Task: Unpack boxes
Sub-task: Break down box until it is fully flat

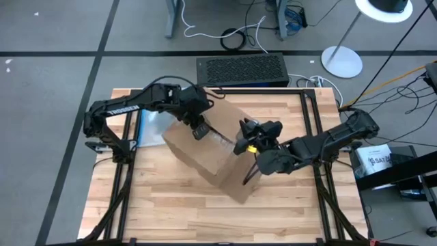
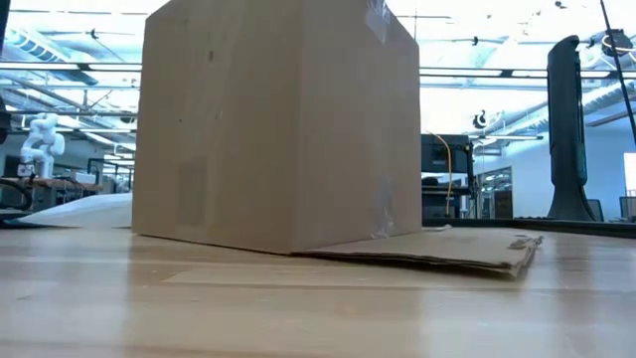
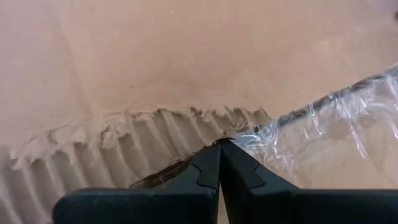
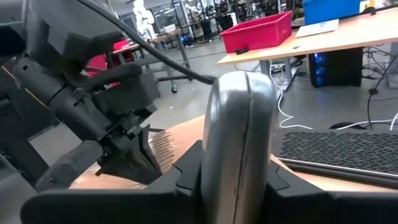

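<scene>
Two dark arms are working over one plain brown corrugated cardboard carton (image 1: 205,147), which is standing at the middle of the wooden slatted table (image 1: 171,212), one flap lying flat toward 5 o'clock. At 10 o'clock of the carton top, the left gripper (image 1: 199,128) is pressing its jaws together on the torn edge where clear glossy tape (image 3: 323,134) is meeting exposed fluting; whether anything is pinched between them cannot be told. At 3 o'clock, the right gripper (image 1: 251,140) is clamping a rounded silver metal tool (image 4: 239,134) between its jaws above the seam. Beyond the table at 12 o'clock, a black grille-topped unit (image 1: 241,70) is sitting. Judged from this, the step succeeds best by steadying the carton while drawing the tape along the seam rather than upward.
</scene>
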Controlling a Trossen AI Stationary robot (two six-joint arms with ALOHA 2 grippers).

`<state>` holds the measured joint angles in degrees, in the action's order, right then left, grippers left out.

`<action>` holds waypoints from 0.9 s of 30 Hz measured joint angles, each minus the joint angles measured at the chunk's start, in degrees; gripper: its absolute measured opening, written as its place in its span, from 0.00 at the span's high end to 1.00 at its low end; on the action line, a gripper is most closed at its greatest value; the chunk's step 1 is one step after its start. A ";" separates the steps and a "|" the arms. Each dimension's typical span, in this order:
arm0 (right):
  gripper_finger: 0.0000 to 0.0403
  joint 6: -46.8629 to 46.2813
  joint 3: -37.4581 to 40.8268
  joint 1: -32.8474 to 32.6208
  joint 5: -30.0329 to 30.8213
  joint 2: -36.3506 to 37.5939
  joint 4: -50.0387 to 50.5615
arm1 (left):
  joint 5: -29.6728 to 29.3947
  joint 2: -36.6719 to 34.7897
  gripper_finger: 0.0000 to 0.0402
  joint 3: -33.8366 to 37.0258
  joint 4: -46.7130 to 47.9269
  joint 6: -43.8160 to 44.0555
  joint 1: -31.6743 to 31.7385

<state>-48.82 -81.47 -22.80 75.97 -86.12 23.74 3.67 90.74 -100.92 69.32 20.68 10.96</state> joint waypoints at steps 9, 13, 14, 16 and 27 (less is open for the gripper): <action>0.84 0.15 0.00 0.56 0.19 -0.03 2.17 | 10.45 -3.13 0.98 -0.91 0.58 0.08 -1.39; 0.84 0.03 0.00 0.76 0.18 0.20 3.12 | 13.14 -6.05 0.98 -2.53 2.12 2.03 -2.78; 0.84 0.05 0.00 0.91 0.14 0.23 3.28 | 9.75 -6.94 0.98 -3.11 4.65 2.42 -2.98; 0.84 0.05 0.00 1.02 -0.45 0.37 3.69 | -0.01 -8.77 0.98 -3.97 11.68 2.92 -2.61; 0.84 -0.01 0.00 2.96 -1.79 0.54 3.92 | -6.25 -12.57 0.98 4.61 20.69 4.71 2.67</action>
<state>-48.83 -81.47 -19.84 74.18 -85.58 27.66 -2.59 78.17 -96.31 90.01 25.39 13.63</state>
